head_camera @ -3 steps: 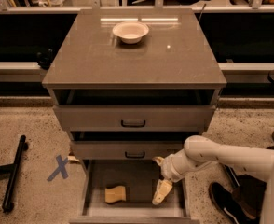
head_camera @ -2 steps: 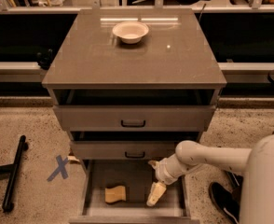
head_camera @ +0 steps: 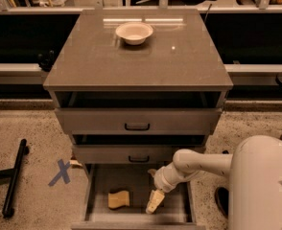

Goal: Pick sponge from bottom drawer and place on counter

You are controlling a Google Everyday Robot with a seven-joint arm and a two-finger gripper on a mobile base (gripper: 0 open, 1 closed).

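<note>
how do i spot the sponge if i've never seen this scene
Look in the bottom drawer, pulled open under the counter. The sponge lies on its floor, left of the end effector. It is a small yellow-tan block, unlike the round bowl up top.

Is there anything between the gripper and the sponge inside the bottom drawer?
Nothing visible stands in the way. The gripper hangs inside the bottom drawer, to the right of the sponge, and only bare drawer floor lies between them.

Sponge [head_camera: 119, 199] in bottom drawer [head_camera: 129, 180]; jaws beside
</note>
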